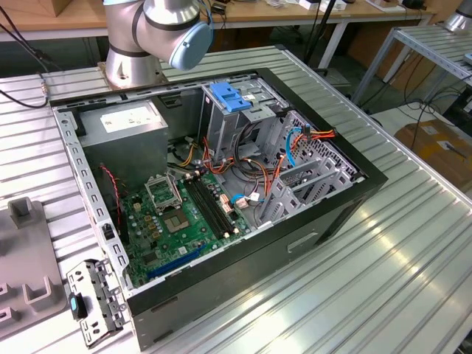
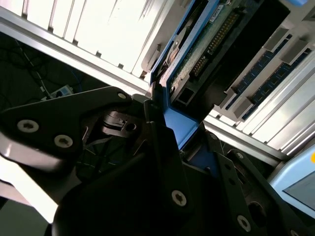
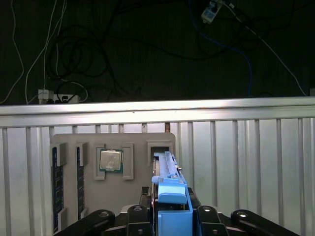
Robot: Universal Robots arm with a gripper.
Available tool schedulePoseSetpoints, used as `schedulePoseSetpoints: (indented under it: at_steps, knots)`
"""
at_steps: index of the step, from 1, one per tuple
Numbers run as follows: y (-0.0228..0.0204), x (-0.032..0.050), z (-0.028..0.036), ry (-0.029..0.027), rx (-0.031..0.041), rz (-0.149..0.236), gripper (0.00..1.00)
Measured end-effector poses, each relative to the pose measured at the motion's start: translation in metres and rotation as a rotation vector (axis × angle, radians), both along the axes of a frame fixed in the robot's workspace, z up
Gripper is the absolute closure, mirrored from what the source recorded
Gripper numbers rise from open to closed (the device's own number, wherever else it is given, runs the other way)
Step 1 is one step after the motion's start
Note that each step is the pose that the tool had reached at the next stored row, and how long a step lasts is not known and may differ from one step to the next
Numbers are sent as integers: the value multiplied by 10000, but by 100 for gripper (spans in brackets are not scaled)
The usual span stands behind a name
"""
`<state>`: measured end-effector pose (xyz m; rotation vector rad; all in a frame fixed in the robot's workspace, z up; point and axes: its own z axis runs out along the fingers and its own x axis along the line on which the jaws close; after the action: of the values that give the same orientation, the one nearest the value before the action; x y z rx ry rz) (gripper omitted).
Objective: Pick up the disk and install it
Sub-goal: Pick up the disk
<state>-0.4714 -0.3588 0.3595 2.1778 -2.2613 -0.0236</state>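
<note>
I read us at the pick-up stage. The disk (image 3: 170, 189) hangs on edge in my tool above the grey tray (image 3: 130, 201), just beside the chip (image 3: 110, 161). My tool (image 3: 171, 219) straddles its blue frame with the jaws pressed to both sides, so I take it as clamped on the disk, which is already lifted clear. The second wrist view shows the disk's green board side, with one finger (image 2: 157, 118) lying against the blue edge. With the disk still above the tray, the whole install is left to do. In the exterior view the open case (image 1: 317, 221) sits on the counter (image 1: 383, 295), its cage (image 1: 243, 125) at 12 o'clock inside and the tray at 8 o'clock of the case. As for writing, the white label on the supply box (image 1: 125, 118) is too small for me to read, and I make out no print on disk or chip.
</note>
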Motion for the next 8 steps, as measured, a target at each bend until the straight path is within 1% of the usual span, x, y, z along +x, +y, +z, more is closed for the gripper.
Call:
schedulePoseSetpoints:
  at_steps: [8]
  knots:
    - [0, 0, 24, 0, 0, 0, 63]
